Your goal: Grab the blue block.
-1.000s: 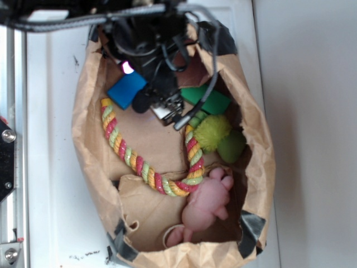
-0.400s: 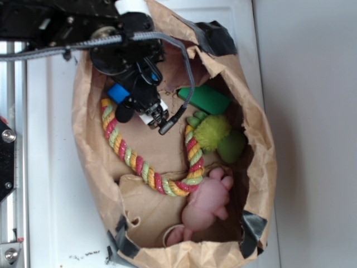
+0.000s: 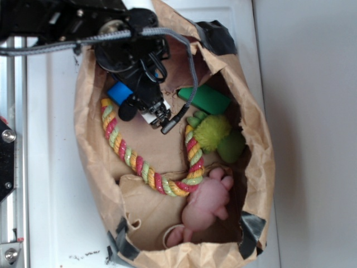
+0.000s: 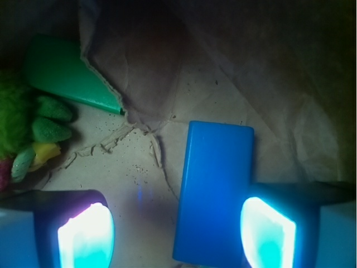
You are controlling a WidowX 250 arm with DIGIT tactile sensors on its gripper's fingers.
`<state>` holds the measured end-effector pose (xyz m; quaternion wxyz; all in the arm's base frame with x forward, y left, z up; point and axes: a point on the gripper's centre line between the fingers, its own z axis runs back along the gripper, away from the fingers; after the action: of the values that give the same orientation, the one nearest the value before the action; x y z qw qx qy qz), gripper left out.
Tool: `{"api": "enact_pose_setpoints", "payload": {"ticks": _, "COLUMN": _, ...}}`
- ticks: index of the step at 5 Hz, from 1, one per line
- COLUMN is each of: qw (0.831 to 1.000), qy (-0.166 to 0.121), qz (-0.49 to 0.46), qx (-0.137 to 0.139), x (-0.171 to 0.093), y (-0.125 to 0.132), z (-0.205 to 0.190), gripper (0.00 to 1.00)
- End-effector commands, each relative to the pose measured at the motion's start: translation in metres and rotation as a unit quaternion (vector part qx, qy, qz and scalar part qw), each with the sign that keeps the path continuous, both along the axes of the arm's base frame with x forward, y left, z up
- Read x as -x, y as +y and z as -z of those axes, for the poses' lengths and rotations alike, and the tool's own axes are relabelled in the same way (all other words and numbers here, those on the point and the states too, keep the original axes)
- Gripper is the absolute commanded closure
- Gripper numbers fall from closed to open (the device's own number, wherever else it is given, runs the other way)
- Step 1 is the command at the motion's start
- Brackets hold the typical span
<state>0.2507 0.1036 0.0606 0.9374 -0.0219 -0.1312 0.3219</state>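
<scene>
my gripper (image 4: 175, 229) hangs inside the torn paper bag (image 3: 256, 167), fingers spread wide, nothing between the pads yet. the blue block (image 4: 213, 192) lies flat on the bag floor below me, nearer my right-hand pad (image 4: 266, 234) in the wrist view, its long edge right beside that pad, though i cannot tell whether they touch; the other pad (image 4: 85, 237) stands well clear over bare paper. from outside, only a corner of the blue block (image 3: 119, 92) peeks out from under my gripper (image 3: 146, 111), up near the bag's top-left wall.

around me: a green block (image 4: 64, 72) lies off to the side, partly tucked beneath a ragged flap of torn paper (image 4: 139, 84) that reaches in between it and the blue one. a fuzzy green toy (image 3: 215, 134) sits just beyond the green block (image 3: 205, 99). a striped rope toy (image 3: 148, 170) curves across the floor, one end close by the blue block. a pink plush (image 3: 206, 206) rests at the far end, well apart. my own cable (image 3: 189, 84) drapes past the green block.
</scene>
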Motion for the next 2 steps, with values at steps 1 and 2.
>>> {"api": "enact_pose_setpoints", "payload": {"ticks": 1, "qw": 0.999, "qy": -0.017, "qz": -0.011, "qx": -0.046, "x": -0.0065, "y": 0.0101, "z": 0.0127, "gripper": 0.00}}
{"api": "enact_pose_setpoints", "payload": {"ticks": 2, "qw": 0.998, "qy": -0.016, "qz": -0.008, "qx": -0.054, "x": -0.0046, "y": 0.0081, "z": 0.0175, "gripper": 0.00}}
